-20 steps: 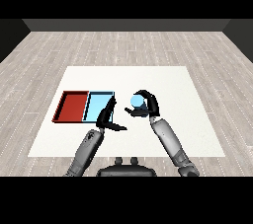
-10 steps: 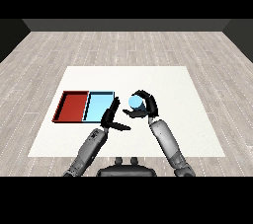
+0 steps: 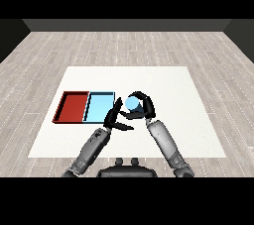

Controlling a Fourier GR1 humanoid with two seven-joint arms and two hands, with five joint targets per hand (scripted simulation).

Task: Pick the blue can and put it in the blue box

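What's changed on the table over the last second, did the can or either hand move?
The right hand, curled round the blue can, has carried it left, toward the light blue tray; the can now sits close beside the left hand. It is not in the tray yet. The left hand has moved right, toward the can, fingers straight. The red tray and the light blue tray lie where they were.

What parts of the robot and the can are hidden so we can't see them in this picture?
Head view only:
- Lower part of the round light blue can: covered by the black right hand curled round it.
- Whether the can rests on the white table or is lifted: cannot tell.
- Front edge of the light blue tray: partly hidden by the black left hand.
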